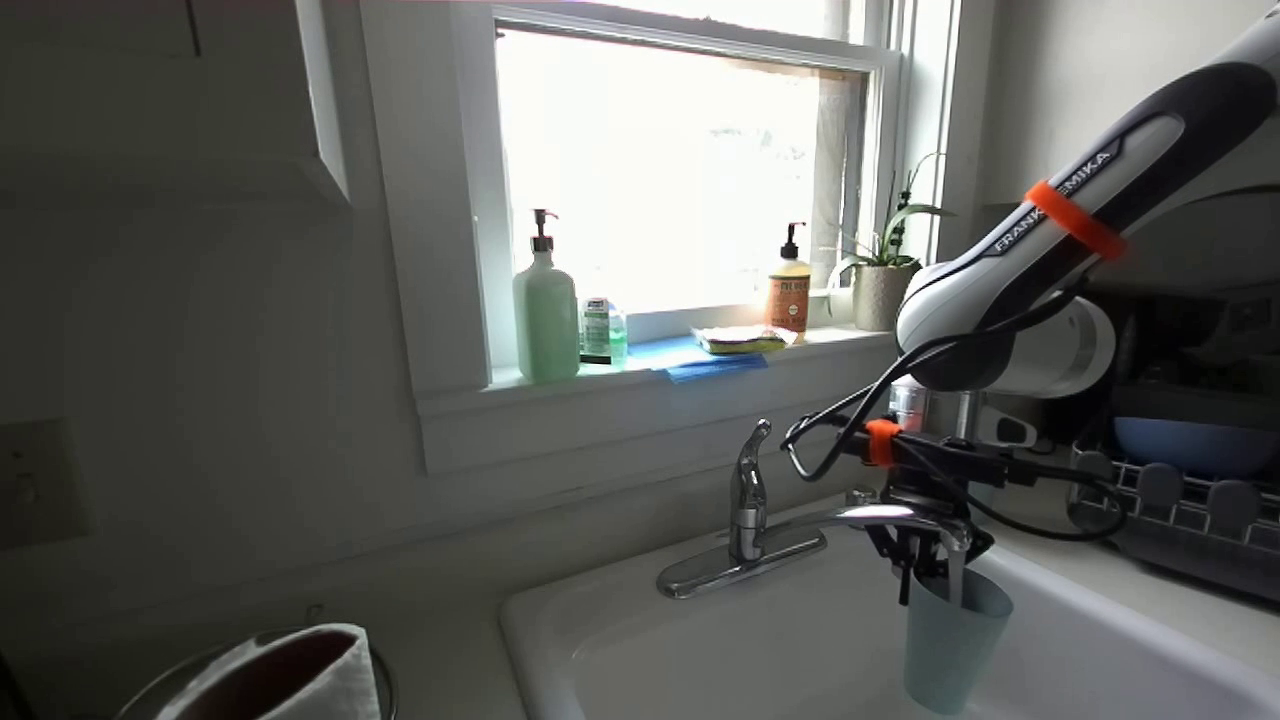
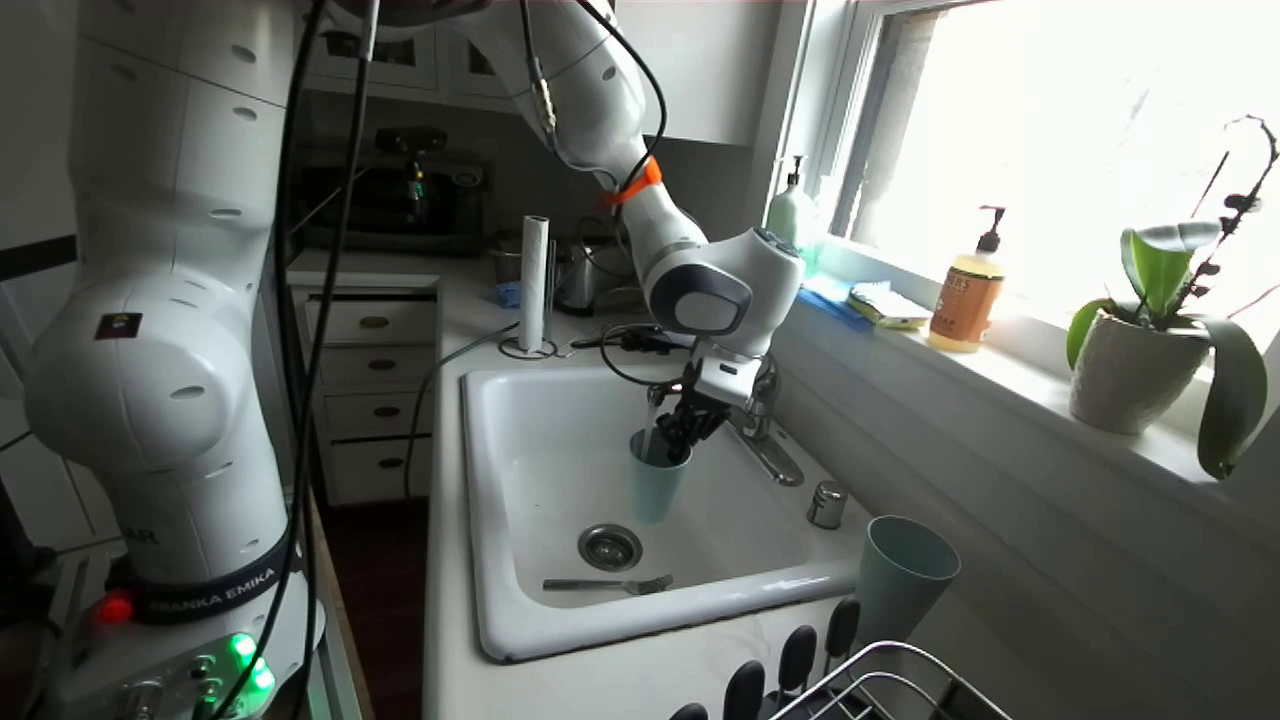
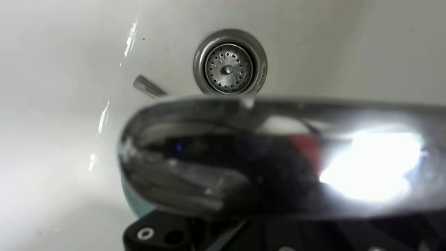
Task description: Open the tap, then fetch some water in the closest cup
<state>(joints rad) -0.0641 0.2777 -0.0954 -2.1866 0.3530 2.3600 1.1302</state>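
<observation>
The chrome tap (image 1: 748, 515) has its lever upright and its spout over the sink; it also shows in an exterior view (image 2: 762, 395). In the wrist view the tap's spout (image 3: 209, 157) covers much of the picture. A thin clear stream of water (image 1: 956, 575) runs from the spout into the pale blue-green cup (image 1: 950, 650). My gripper (image 1: 918, 575) is shut on the rim of this cup, which hangs slightly tilted above the sink floor. In the wrist view the black fingers (image 3: 209, 233) sit just below the spout, with only slivers of the cup (image 3: 136, 202) visible. The water level is hidden.
The white sink (image 2: 540, 420) holds a drain (image 2: 609, 547) and a fork (image 2: 610, 585). A second blue-green cup (image 2: 900, 575) stands by the dish rack (image 2: 890, 660). A silver cap (image 2: 827, 505) sits behind the sink. Soap bottles (image 1: 547, 320) and a potted plant (image 1: 884, 295) line the sill.
</observation>
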